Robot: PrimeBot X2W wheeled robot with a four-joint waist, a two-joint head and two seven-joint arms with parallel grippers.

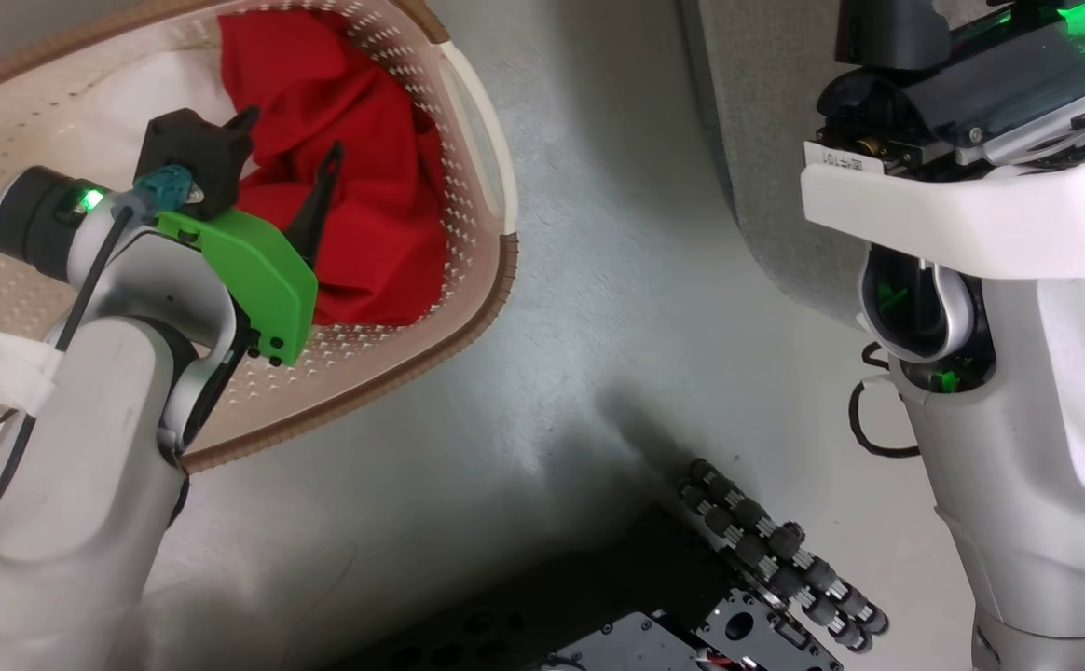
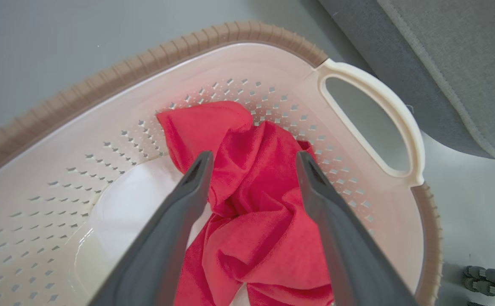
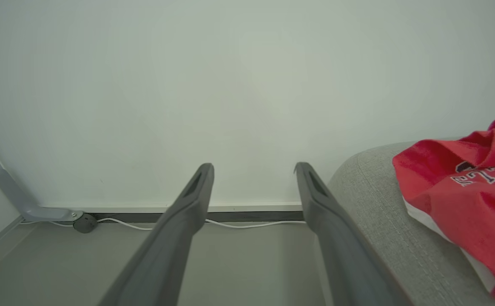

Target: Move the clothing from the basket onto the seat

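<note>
The left gripper (image 2: pixel 254 157) is hanging inside the basket (image 2: pixel 145 59) with its fingers spread wide. It is gripping nothing. The fingers are straddling the crumpled red clothing (image 2: pixel 251 212) below, and I cannot tell whether the tips are touching the cloth. The clothing is lying heaped against the basket's perforated wall near one white handle (image 2: pixel 371 123), beside a white patch (image 2: pixel 124 204) on the basket floor. The basket is sitting on the grey floor (image 1: pixel 598 326), close to the sofa (image 2: pixel 464 63).

The right gripper (image 3: pixel 254 166) is also standing wide open and empty. It is pointing at a pale wall (image 3: pixel 230 85), with its right finger just beside the sofa's rounded edge. A red garment (image 3: pixel 464 191) with white lettering is lying on the sofa. A white cable (image 3: pixel 251 224) is running along the foot of the wall.
</note>
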